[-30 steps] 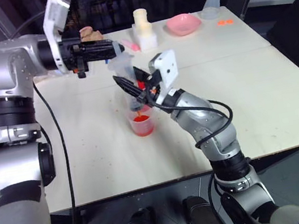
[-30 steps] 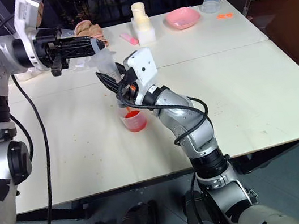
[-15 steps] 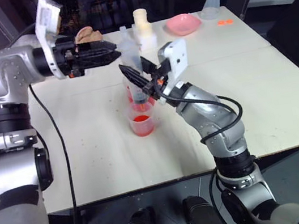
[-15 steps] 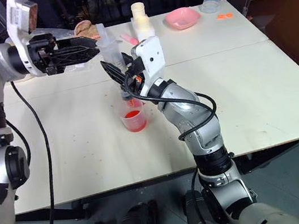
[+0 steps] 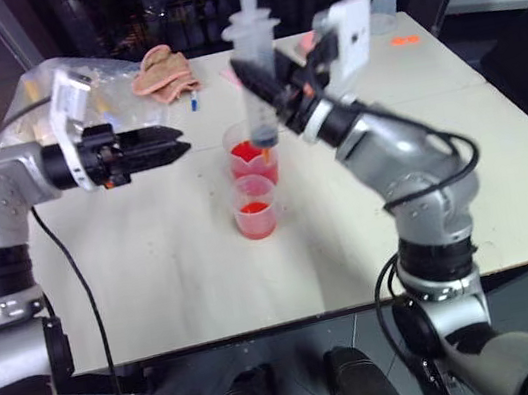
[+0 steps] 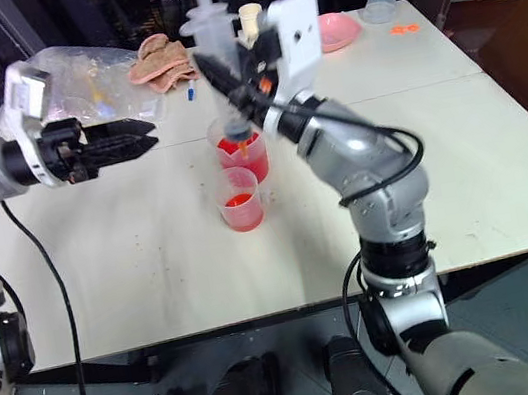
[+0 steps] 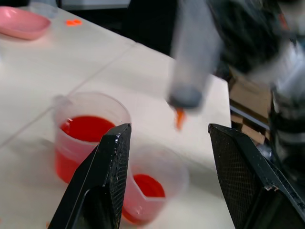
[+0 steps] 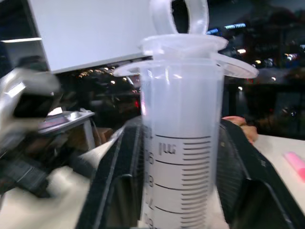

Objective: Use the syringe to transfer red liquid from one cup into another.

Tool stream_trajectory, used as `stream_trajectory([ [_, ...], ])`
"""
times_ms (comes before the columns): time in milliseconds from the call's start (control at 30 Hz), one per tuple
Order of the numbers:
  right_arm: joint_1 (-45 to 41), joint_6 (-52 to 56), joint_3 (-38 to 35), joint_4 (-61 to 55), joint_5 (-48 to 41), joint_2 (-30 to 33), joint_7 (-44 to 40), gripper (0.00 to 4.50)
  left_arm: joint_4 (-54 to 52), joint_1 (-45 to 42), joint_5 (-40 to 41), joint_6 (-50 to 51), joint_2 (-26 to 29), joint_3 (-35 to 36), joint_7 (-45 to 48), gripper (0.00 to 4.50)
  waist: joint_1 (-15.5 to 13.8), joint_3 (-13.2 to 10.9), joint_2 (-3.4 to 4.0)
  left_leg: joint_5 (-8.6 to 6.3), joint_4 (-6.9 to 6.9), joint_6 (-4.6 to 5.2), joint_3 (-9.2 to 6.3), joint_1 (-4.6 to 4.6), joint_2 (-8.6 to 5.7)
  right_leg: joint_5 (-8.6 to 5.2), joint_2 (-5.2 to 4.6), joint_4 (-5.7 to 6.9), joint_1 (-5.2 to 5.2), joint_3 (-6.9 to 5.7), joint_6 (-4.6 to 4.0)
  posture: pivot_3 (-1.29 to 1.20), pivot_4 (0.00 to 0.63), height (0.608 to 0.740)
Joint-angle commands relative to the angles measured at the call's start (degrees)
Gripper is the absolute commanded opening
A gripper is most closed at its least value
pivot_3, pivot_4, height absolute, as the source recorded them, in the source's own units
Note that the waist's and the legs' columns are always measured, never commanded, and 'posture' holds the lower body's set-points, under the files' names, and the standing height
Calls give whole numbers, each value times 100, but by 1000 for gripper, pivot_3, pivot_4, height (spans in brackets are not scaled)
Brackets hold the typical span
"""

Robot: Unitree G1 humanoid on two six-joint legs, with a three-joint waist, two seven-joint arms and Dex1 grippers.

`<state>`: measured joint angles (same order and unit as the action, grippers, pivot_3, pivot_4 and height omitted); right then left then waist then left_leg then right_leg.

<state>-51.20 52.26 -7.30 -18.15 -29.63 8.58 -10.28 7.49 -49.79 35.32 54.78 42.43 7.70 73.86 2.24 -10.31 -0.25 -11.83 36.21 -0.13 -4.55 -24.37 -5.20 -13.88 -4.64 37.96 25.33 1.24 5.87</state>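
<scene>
Holding the syringe [image 5: 255,77] upright at top centre, the right hand [image 5: 272,95] is clamped on its barrel, orange tip directly above the fuller cup [image 5: 252,156]; the near cup [image 5: 254,207] sits just below. The left hand [image 5: 175,148], mid-left, is spread wide, empty.

"ml" above the scale marks on the syringe [image 8: 181,157]

The right gripper [image 5: 266,91] has lifted the syringe [image 5: 254,77] out of the near cup [image 5: 253,206] toward 12 o'clock; the left gripper [image 5: 170,148] has let go, opened and withdrawn toward 9 o'clock
</scene>
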Motion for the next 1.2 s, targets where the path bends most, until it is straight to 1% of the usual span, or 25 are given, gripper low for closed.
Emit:
stream_trajectory([
  [33, -733, 1256, -557, 371, -326, 406, 288, 1357, -557, 128, 324, -49, -167, 248, -328, 2726, -15, 0, 0, 0, 0, 0, 0, 0, 0, 0, 0, -2, 0, 0, 0, 0, 150, 740],
  [67, -951, 1606, -687, 527, -352, 485, 405, 1357, -655, 205, 375, -57, -203, 235, -373, 2726, -14, 0, 0, -1, -1, 1, 3, -2, 0, 0, -2, -5, 1, 1, -1, 0, 150, 740],
  [167, -1708, 2674, -634, 1269, -130, 819, 582, 1357, -848, 417, 503, -83, -280, 191, -471, 2726, 29, 0, 0, -1, -9, 3, 8, -2, 1, 0, -3, -6, 6, 2, -2, 0, 150, 740],
  [233, -1953, 3170, -613, 1583, -68, 978, 588, 1357, -985, 519, 530, -113, -350, 135, -597, 2726, 42, 0, 0, -1, -14, 3, 12, 0, 4, 0, -2, -6, 8, 3, -3, 0, 150, 740],
  [300, -2236, 3414, 66, 2110, 206, 1286, 492, 1357, -1155, 659, 573, -132, -367, 81, -625, 2726, 39, 0, 1, -1, -11, 3, 12, 0, 6, 0, -1, -5, 7, 2, -4, 0, 150, 740],
  [400, -2465, 3665, 838, 2924, 413, 1484, 218, 1357, -1266, 847, 537, -265, -330, 30, -623, 2726, 38, 0, 1, -2, -10, 4, 21, 1, 5, 0, -2, -8, 5, 6, -4, 0, 150, 740],
  [433, -2459, 3625, 1096, 3116, 448, 1523, 57, 1357, -1289, 897, 514, -316, -316, 30, -653, 2726, 33, 0, 0, -2, -11, 4, 22, 1, 5, 0, -2, -9, 5, 6, -4, 0, 150, 740],
  [500, -2453, 3552, 1379, 3429, 535, 1527, -133, 1357, -1324, 952, 507, -374, -300, 34, -711, 2726, 31, 0, 0, -2, -10, 4, 21, -1, 5, 0, -2, -9, 6, 5, -4, 0, 150, 740],
  [600, -2327, 3025, 1825, 3930, 805, 1401, -383, 1357, -1435, 1012, 600, -385, -278, 111, -793, 2726, 31, 0, 0, -2, -9, 5, 21, -3, 4, 0, -2, -10, 6, 5, -4, 0, 150, 740],
  [800, -2297, 2383, 2474, 4915, 1279, 1245, -992, 1357, -1598, 1091, 690, -411, -263, 143, -966, 2726, 33, 0, 1, -3, -8, 6, 21, -2, 4, 0, 1, -10, 6, 3, -3, 0, 150, 740],
  [867, -2351, 2345, 2497, 5361, 1451, 1136, -967, 1357, -1643, 1156, 652, -459, -250, 112, -1004, 2726, 33, 0, 0, -3, -8, 6, 21, -2, 4, 1, 1, -10, 5, 3, -3, 0, 150, 740],
  [1000, -2497, 2082, 2314, 6258, 1728, 896, -922, 1357, -1685, 1189, 683, -492, -229, 117, -1118, 2726, 36, 0, 0, -3, -9, 5, 20, -2, 4, 1, 2, -11, 6, 3, -3, 0, 150, 740],
  [1200, -2752, 1520, 1841, 7630, 2066, 668, -630, 1357, -1710, 1165, 723, -519, -244, 67, -1248, 2726, 34, 0, 0, -3, -10, 4, 18, -1, 3, 1, 3, -13, 5, 3, -3, 0, 150, 740],
])
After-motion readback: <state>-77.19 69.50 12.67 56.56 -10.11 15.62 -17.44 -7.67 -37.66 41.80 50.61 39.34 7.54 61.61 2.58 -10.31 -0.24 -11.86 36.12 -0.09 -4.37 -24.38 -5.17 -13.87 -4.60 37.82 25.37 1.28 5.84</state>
